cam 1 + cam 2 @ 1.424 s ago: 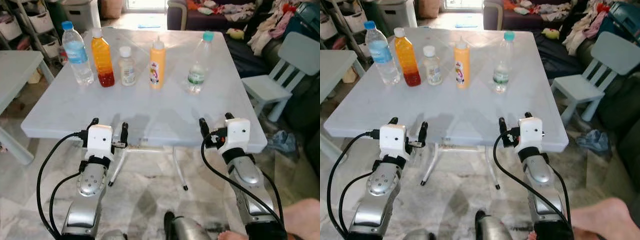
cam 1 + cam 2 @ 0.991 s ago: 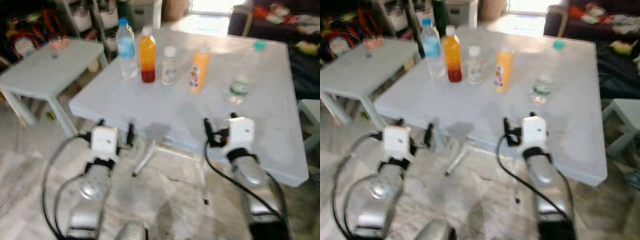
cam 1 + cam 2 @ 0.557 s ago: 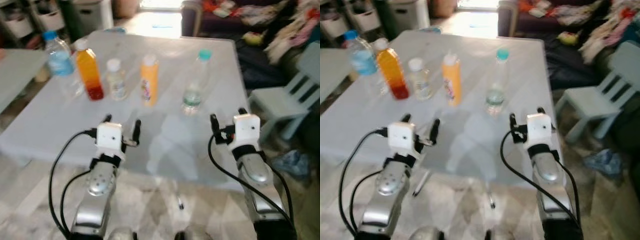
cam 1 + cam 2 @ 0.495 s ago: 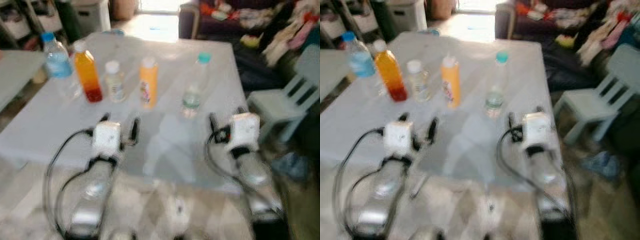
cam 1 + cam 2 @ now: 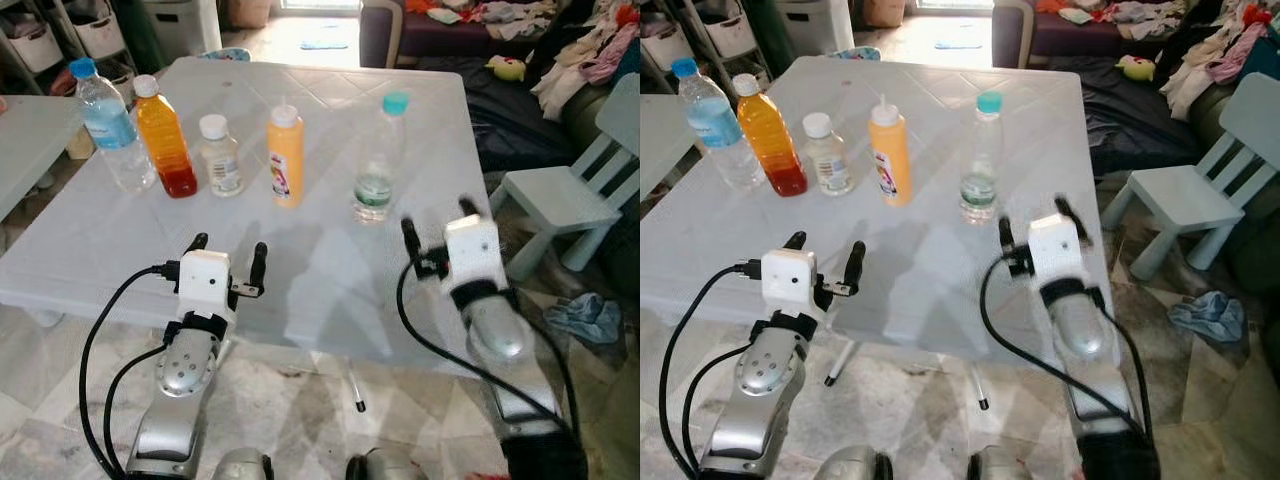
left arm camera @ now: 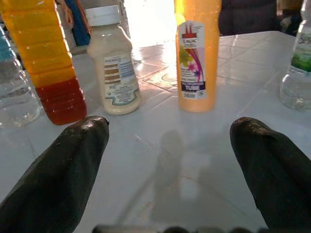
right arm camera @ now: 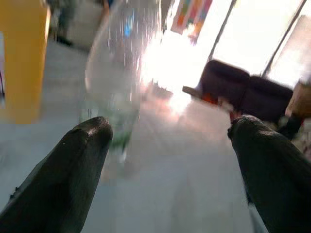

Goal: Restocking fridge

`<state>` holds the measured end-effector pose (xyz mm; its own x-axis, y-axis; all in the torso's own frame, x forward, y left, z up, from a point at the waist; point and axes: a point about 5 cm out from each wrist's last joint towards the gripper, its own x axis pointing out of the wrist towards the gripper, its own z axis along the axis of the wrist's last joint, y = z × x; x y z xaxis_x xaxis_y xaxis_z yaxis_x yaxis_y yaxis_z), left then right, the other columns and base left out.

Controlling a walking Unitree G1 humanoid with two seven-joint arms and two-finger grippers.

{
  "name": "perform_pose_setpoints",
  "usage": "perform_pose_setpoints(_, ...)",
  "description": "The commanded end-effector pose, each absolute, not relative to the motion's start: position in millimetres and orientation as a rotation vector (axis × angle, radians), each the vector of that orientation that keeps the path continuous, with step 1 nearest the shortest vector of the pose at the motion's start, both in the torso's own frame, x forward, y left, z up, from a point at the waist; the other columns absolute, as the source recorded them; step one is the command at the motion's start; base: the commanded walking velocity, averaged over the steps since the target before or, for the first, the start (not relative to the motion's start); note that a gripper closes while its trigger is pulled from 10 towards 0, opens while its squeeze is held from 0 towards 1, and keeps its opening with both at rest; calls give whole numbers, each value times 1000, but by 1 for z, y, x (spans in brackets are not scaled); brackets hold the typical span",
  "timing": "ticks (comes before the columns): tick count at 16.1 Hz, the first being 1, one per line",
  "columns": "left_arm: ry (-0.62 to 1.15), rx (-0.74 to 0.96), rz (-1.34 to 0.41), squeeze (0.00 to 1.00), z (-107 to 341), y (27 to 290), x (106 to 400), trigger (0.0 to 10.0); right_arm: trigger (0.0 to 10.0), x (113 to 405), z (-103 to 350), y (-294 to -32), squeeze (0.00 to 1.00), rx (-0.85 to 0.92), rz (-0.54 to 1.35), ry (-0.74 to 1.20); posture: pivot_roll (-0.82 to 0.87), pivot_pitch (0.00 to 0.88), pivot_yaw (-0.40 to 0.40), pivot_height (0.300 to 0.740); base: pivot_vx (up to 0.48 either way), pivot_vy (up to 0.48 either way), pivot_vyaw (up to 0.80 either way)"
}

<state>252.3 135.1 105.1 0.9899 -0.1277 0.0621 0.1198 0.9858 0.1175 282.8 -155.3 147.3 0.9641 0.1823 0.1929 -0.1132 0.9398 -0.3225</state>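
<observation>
1. Five bottles stand upright in a row around the middle of the white table (image 5: 330,270), none touching its neighbour.
2. Taking the yellow squeeze bottle (image 5: 285,155) as the mark: the small cream-coloured bottle (image 5: 218,155) with a white cap stands just beside it on the robot's left.
3. Beyond that, further left, stands the orange juice bottle (image 5: 165,137), its bottom layer red.
4. At the left end of the row is the blue-capped water bottle (image 5: 105,123).
5. To the right of the yellow squeeze bottle, with a wider gap, stands the clear bottle with a teal cap (image 5: 378,158) and a green label.
6. The left gripper (image 5: 227,258) hovers over the near edge of the table, nearer the robot than the yellow squeeze bottle, its two black fingers spread wide apart with nothing between them.
7. The right gripper (image 5: 436,222) is raised over the table just on the near side of the teal-capped bottle, fingers likewise spread and empty.
8. Right of the table stands a small pale-blue chair (image 5: 570,190); behind it lies a dark sofa (image 5: 430,30) piled with clothes.
9. A second pale table (image 5: 25,125) sits at far left.
</observation>
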Motion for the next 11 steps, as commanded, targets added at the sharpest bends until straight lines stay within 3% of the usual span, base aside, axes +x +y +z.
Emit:
perform_pose_setpoints(1,-72,129,-134,0,105,135,251,10000,10000,287,167,-150,0,-298,146,-293,24,74,19,740,0,0,0)
perform_pose_setpoints(11,-74,141,-136,0,106,133,252,10000,10000,344,228,-140,0,-192,281,-353,49,79,20,740,0,0,0)
